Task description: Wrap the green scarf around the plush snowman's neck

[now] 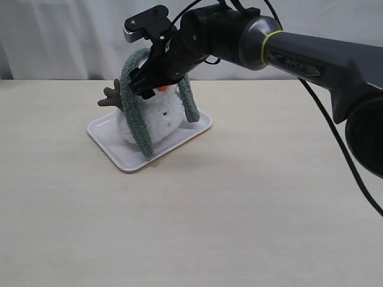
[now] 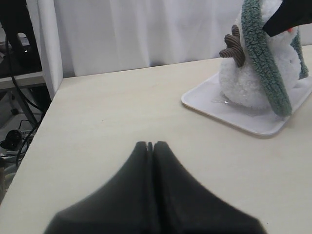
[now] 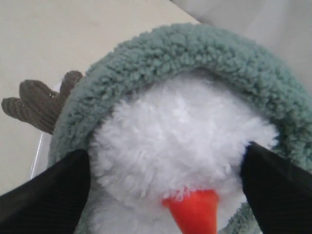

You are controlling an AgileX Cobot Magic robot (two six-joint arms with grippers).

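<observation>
Snowman (image 1: 160, 115): head partly hidden behind right gripper (image 3: 163, 158); neck not discernible.
Scarf (image 1: 136, 119): draped over the head, ends hanging down both sides.
Tray (image 1: 128, 165): holds the snowman, upright.
Right jaws apart, straddling the head.
Left gripper (image 2: 152, 145): pressed together, well apart from the tray.

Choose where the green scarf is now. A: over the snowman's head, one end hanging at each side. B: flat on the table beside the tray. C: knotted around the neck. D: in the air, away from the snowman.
A: the green scarf arches over the plush snowman's head, both ends hanging down.
</observation>
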